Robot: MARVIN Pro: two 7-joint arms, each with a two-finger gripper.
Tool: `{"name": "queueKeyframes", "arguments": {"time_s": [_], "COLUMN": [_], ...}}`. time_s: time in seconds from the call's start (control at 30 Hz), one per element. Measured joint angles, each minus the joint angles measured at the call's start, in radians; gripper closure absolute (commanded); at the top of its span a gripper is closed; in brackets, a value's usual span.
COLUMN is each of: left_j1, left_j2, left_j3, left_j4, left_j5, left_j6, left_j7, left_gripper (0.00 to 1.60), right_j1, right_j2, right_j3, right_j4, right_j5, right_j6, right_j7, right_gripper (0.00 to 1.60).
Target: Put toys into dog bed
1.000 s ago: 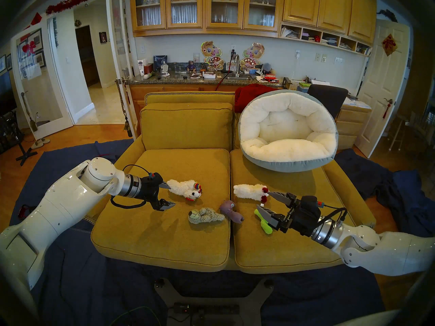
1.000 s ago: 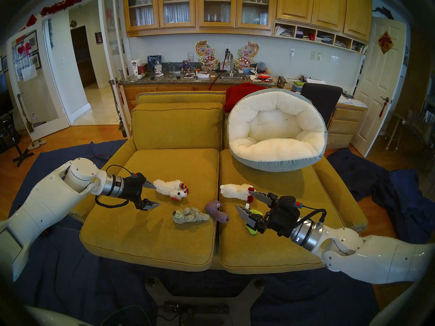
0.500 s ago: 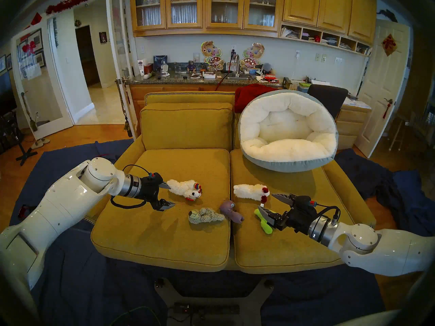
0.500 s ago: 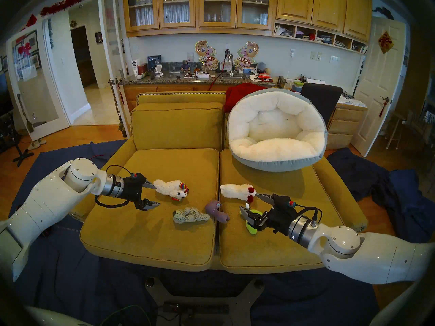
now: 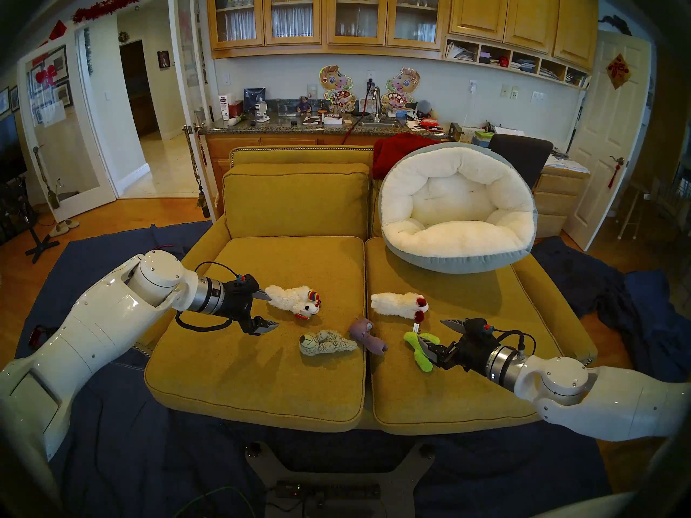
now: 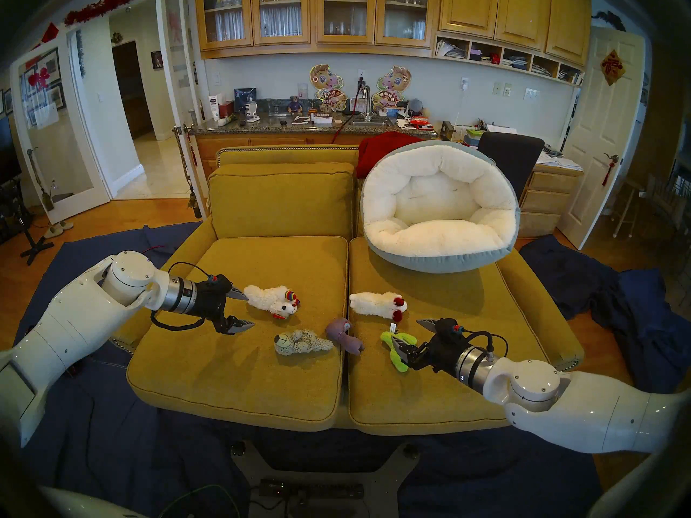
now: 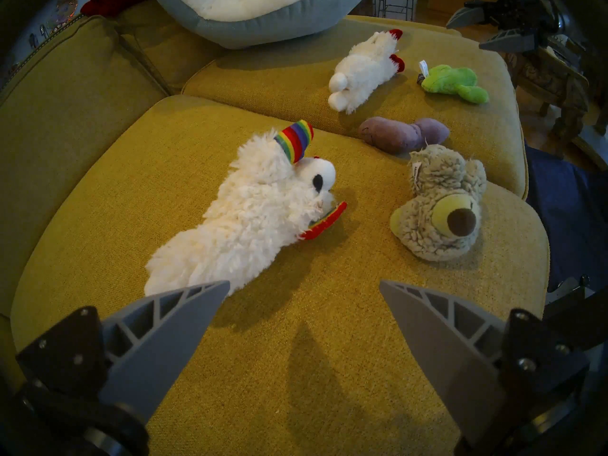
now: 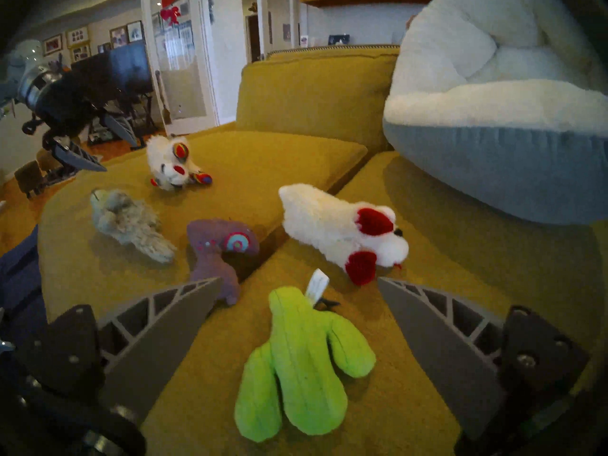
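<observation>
right tool jaws apart, straddling cactus for pickup | left tool apart, idle by rainbow-eared lamb | dog bed empty, propped on sofa

Five soft toys lie on the yellow sofa seat. Far left, a white lamb with rainbow ears lies on its side. Nearer, a shaggy beige animal lies flat, with a purple animal just right of it at the cushion gap. Right of the gap lies a white lamb with dark-red ears; nearer, a lime-green cactus lies flat. The dog bed, fluffy white inside and grey-blue outside, is propped against the far right backrest, holding no toys.
</observation>
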Motion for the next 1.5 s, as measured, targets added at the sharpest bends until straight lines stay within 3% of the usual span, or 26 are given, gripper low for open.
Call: {"name": "queueKeyframes", "arguments": {"time_s": [0.43,0.9,0.93,0.97,1.0,1.03,1.07,1.5], "left_j1": [0.000,0.000,0.000,0.000,0.000,0.000,0.000,0.000], "left_j2": [0.000,0.000,0.000,0.000,0.000,0.000,0.000,0.000], "left_j3": [0.000,0.000,0.000,0.000,0.000,0.000,0.000,0.000], "left_j4": [0.000,0.000,0.000,0.000,0.000,0.000,0.000,0.000], "left_j5": [0.000,0.000,0.000,0.000,0.000,0.000,0.000,0.000], "left_j6": [0.000,0.000,0.000,0.000,0.000,0.000,0.000,0.000], "left_j7": [0.000,0.000,0.000,0.000,0.000,0.000,0.000,0.000], "left_gripper": [0.00,0.00,0.00,0.00,0.00,0.00,0.00,0.00], "right_j1": [0.038,0.057,0.058,0.061,0.062,0.063,0.064,0.060], "right_j2": [-0.061,-0.116,-0.121,-0.128,-0.133,-0.139,-0.143,-0.135], "right_j3": [-0.008,-0.024,-0.024,-0.025,-0.026,-0.027,-0.028,-0.024], "right_j4": [0.041,0.126,0.132,0.141,0.145,0.151,0.154,0.130], "right_j5": [-0.032,-0.086,-0.089,-0.094,-0.097,-0.100,-0.102,-0.112], "right_j6": [0.120,0.176,0.178,0.180,0.180,0.180,0.180,0.150], "right_j7": [0.031,0.038,0.037,0.037,0.037,0.037,0.038,0.042], "right_gripper": [0.00,0.00,0.16,0.80,0.93,1.32,1.60,1.60]}}
